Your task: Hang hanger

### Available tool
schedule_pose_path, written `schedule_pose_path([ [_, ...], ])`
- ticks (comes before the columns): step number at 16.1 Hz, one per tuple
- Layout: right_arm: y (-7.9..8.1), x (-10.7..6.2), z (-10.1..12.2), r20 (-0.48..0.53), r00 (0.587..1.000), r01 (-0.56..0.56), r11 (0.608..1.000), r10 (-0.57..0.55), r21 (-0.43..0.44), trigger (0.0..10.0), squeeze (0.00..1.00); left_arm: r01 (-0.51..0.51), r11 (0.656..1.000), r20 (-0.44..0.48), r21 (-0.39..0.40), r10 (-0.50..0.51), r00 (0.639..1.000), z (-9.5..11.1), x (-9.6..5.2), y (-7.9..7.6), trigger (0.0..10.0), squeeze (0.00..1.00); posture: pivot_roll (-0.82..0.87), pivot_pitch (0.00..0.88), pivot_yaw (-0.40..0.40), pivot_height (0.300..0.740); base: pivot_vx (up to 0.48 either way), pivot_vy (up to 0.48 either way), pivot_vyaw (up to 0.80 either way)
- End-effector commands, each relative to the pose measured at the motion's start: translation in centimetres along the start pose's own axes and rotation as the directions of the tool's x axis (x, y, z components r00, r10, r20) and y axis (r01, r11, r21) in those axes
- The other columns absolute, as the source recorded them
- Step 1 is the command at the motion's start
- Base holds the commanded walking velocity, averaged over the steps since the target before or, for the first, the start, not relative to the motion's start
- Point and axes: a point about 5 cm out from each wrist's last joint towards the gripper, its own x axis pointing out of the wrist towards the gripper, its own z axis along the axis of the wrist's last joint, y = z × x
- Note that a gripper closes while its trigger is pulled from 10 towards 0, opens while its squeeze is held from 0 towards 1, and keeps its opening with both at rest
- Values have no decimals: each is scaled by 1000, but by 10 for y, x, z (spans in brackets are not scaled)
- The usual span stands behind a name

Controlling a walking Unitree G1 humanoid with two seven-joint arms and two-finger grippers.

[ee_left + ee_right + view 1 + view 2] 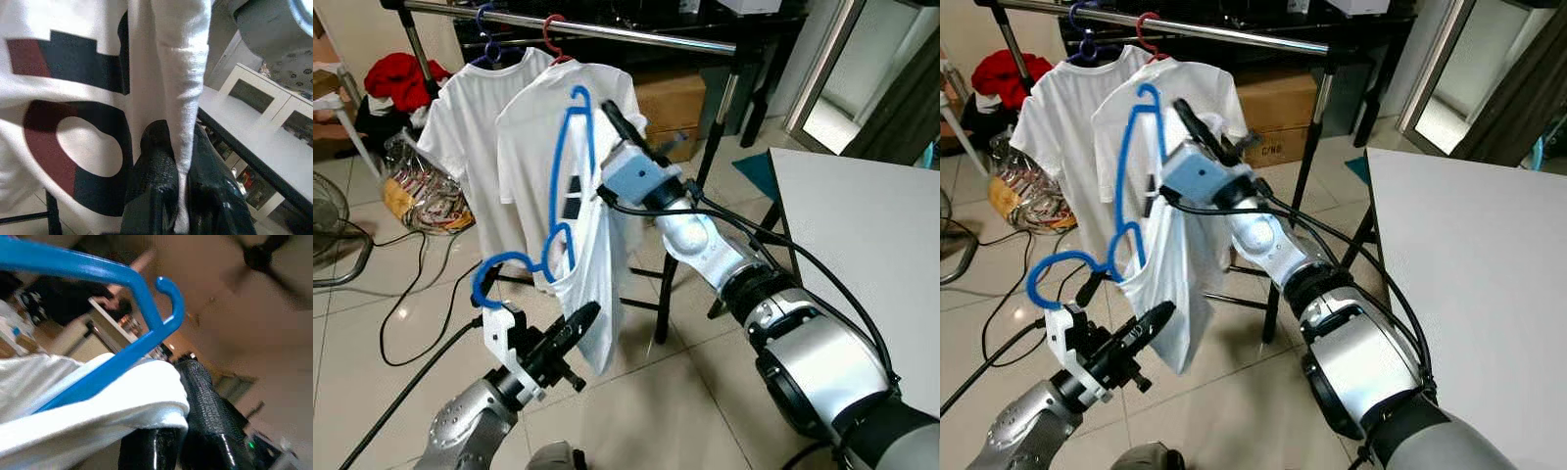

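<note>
The cardboard box (1278,116) carries dark print, too small to read; the held shirt (73,98) shows only red and black shapes. Nothing legible elsewhere.

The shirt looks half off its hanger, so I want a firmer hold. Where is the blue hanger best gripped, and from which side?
Probably at the neck just below the hook of the blue hanger, coming from the robot's side. The hook points up toward the rail and must stay free. The right pincer pinches the white shirt near one end of the hanger; the left pincer clamps the shirt's lower edge.

Bare rail (685,40) right of two hung shirts (524,108)
</note>
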Motion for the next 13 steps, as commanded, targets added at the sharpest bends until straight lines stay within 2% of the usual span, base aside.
schedule_pose_path([
  [1, -17, 12, 17, 101, 993, 60, 998, -62, 23, 10000, 0, -10, 998, -111, -55, 4, 994, -22, -7, 0, 10000, 0, 133, 0, -22, 740, 0, 0, 0],
  [4, -4, 13, 25, 148, 988, -31, 1000, 31, -1, 10000, 0, 21, 999, -153, -43, -27, 988, -28, -6, -2, 10000, 0, 130, 0, -19, 740, 0, 0, 0],
  [7, 6, 16, 26, 118, 989, -89, 996, 88, 8, 10000, 0, 91, 996, -273, 20, -82, 959, -42, -9, -6, 10000, 0, 132, 0, -16, 740, 0, 0, 0],
  [8, 6, 17, 26, 117, 989, -92, 996, 90, 10, 10000, 0, 95, 995, -303, 15, -86, 949, -48, -12, -5, 10000, 0, 133, 1, -15, 740, 0, 0, 0],
  [10, 10, 16, 27, 134, 982, -126, 991, 131, -41, 10000, 0, 72, 997, -324, 6, -66, 944, -51, -18, 1, 10000, 0, 135, 2, -15, 740, 0, 0, 0],
  [12, 11, 12, 23, 121, 982, -139, 989, 145, -53, 10000, 0, 20, 1000, -314, -23, -26, 949, -52, -26, 9, 10000, 0, 135, 2, -15, 740, 0, 0, 0],
  [13, 13, 9, 20, 107, 981, -156, 986, 162, -60, 10000, 0, 9, 1000, -317, -11, -12, 948, -53, -29, 12, 10000, 0, 141, 3, -18, 740, 0, 0, 0],
])
